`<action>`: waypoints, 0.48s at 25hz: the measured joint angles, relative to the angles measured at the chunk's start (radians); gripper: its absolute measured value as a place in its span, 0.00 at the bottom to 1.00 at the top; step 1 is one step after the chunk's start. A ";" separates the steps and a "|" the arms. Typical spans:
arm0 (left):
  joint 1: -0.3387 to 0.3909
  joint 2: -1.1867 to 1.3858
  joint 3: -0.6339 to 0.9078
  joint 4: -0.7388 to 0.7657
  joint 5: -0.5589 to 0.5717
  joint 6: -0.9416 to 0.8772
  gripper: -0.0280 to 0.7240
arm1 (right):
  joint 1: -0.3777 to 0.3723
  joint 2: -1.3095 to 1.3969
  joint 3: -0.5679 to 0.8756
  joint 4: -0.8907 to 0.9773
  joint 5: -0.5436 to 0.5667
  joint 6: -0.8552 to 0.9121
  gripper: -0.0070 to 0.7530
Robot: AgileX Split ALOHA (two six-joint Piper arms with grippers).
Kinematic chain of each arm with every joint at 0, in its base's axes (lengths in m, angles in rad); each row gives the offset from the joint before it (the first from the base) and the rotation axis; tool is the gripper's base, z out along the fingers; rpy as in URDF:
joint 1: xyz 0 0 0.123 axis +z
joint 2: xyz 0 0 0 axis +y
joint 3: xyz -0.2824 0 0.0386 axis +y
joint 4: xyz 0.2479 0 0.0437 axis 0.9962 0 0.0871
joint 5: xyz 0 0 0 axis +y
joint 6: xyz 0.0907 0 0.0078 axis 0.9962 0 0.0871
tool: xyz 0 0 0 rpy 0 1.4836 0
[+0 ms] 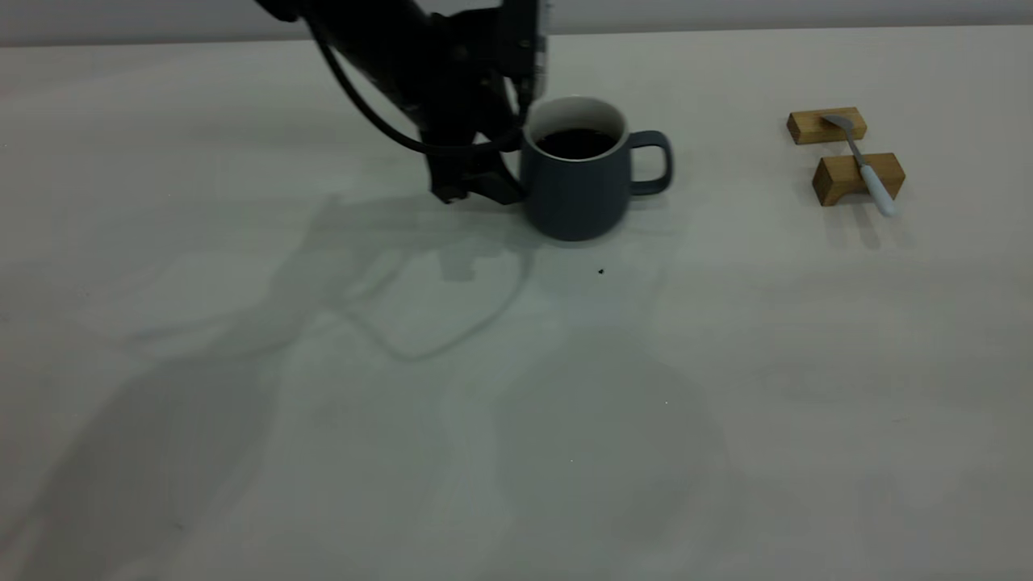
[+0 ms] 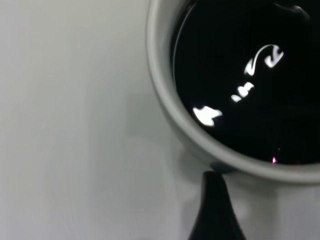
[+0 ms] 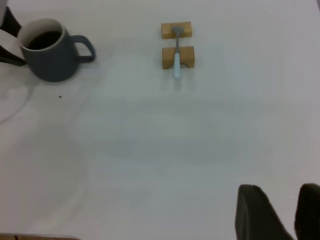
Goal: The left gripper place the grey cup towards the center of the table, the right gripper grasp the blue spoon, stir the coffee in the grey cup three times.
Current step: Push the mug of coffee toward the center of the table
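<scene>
Exterior view: left gripper (image 1: 516, 173) is low at the cup's side away from the handle, one finger against the wall of the grey cup (image 1: 583, 179); its fingers stand apart and do not clamp the cup. Cup stands upright on the table (image 1: 516, 420), toward the far edge and roughly midway between the side edges, coffee (image 1: 576, 143) dark and level inside. Judged: placing step near done or just finishing, cup not held. Blue spoon (image 1: 863, 165) untouched, bridging two wooden blocks (image 1: 857, 177) near the far right edge, well apart from the cup. Right wrist view: right gripper (image 3: 282, 215) hangs back over bare table, fingers apart, holding nothing. Left to do: grasp spoon, three stirs. Obstruction: left arm crowds the cup's rim; otherwise only a small dark speck (image 1: 601, 272) just in front of the cup.
</scene>
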 joint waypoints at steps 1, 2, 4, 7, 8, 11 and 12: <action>-0.010 0.005 -0.010 -0.005 0.000 -0.007 0.82 | 0.000 0.000 0.000 0.000 0.000 0.000 0.32; -0.018 0.011 -0.016 -0.007 -0.001 -0.015 0.82 | 0.000 0.000 0.000 0.000 0.000 0.000 0.32; -0.030 0.019 -0.026 -0.012 0.000 -0.025 0.82 | 0.000 0.000 0.000 0.000 0.000 0.000 0.32; -0.037 0.023 -0.030 -0.016 -0.001 -0.034 0.82 | 0.000 0.000 0.000 0.000 0.000 0.000 0.32; -0.037 0.023 -0.030 -0.016 -0.001 -0.036 0.82 | 0.000 0.000 0.000 0.000 0.000 0.000 0.32; -0.029 0.020 -0.030 0.018 0.024 -0.099 0.82 | 0.000 0.000 0.000 0.000 0.000 0.000 0.32; -0.022 0.014 -0.030 0.052 0.049 -0.138 0.82 | 0.000 0.000 0.000 0.000 0.000 0.000 0.32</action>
